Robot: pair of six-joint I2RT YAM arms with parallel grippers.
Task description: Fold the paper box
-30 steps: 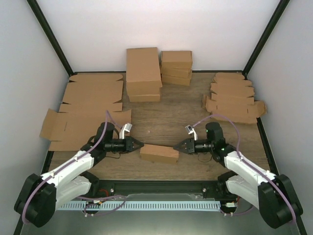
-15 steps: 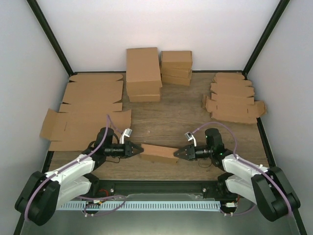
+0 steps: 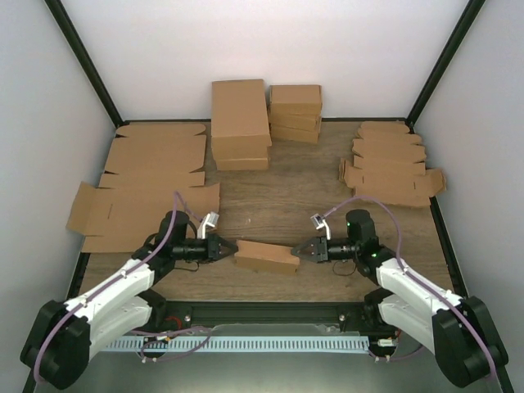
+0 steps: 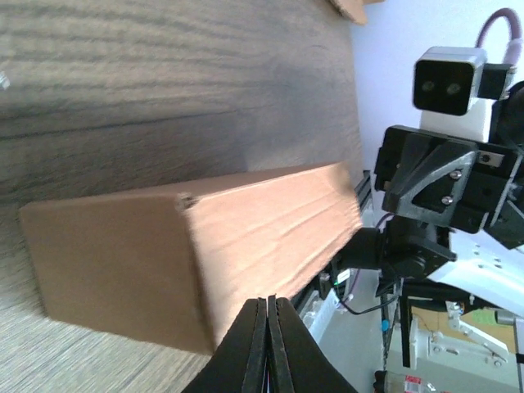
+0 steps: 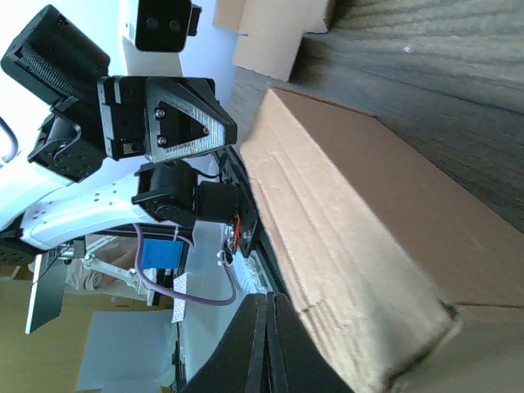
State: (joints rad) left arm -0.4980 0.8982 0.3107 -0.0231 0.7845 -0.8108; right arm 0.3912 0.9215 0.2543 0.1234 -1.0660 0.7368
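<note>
The paper box [image 3: 266,256] is a small closed brown cardboard oblong lying on the wooden table between my two arms. It also shows in the left wrist view [image 4: 196,246] and in the right wrist view [image 5: 368,246]. My left gripper [image 3: 232,246] is shut and empty, its tip at the box's left end [image 4: 268,301]. My right gripper [image 3: 298,250] is shut and empty, its tip at the box's right end [image 5: 266,299]. I cannot tell whether either tip touches the cardboard.
Large flat cardboard sheets [image 3: 147,184] lie at the left. Two stacks of bigger folded boxes [image 3: 241,123] stand at the back middle. A pile of small flat die-cut pieces [image 3: 391,164] lies at the back right. The near table edge runs just below the box.
Both grippers dipped toward the near edge half a second ago and have come back up. The box tilted and now lies much as a second ago, both tips closer to its ends.
</note>
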